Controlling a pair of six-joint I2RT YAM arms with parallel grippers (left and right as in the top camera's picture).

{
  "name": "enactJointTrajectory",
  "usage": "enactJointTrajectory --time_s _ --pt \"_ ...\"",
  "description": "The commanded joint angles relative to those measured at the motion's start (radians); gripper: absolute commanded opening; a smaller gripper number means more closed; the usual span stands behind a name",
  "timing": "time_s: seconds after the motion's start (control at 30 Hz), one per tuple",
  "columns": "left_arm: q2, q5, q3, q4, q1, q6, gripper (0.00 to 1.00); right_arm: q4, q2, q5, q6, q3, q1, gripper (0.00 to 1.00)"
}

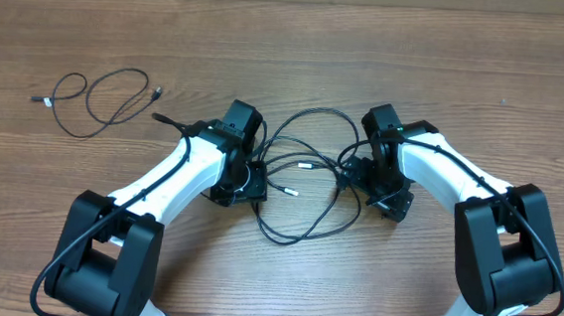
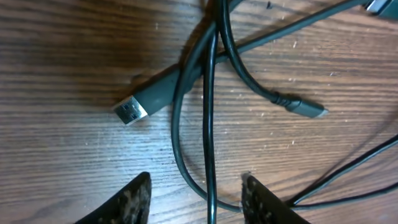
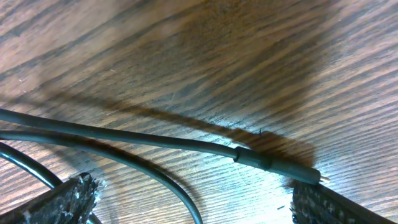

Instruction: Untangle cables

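Note:
A tangle of thin black cables [image 1: 305,185] lies at the table's middle between both arms. My left gripper [image 1: 243,183] is low over its left side. In the left wrist view the left gripper [image 2: 196,202] has its jaws apart, with a straight strand [image 2: 211,124] and a curved loop between them. Beyond them lie a USB plug [image 2: 132,111] and a small plug [image 2: 308,109]. My right gripper [image 1: 372,182] is at the tangle's right side. In the right wrist view the right gripper [image 3: 196,208] is wide open, with a cable end plug [image 3: 280,165] by its right finger [image 3: 336,205].
A separate black cable [image 1: 97,100] lies in loose loops at the far left of the wooden table [image 1: 290,49], well apart from the tangle. Thicker black cords run along both white arms.

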Motion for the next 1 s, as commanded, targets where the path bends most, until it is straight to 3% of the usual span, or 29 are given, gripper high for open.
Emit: enactJointTrajectory --time_s 0.0,0.17,0.5,0.97 --pt "0.008 0.014 -0.011 0.011 -0.032 -0.026 0.46 0.014 0.017 0.039 -0.008 -0.014 -0.003 1.0" --pt "0.008 -0.047 -0.013 0.035 -0.096 -0.065 0.38 0.014 0.017 0.039 -0.008 -0.014 -0.003 1.0" --pt "0.008 -0.106 -0.04 0.04 -0.125 -0.184 0.37 0.014 0.017 0.042 -0.008 -0.014 -0.003 1.0" --pt "0.016 -0.071 -0.079 0.109 -0.125 -0.209 0.37 0.014 0.017 0.042 -0.008 -0.014 -0.003 1.0"
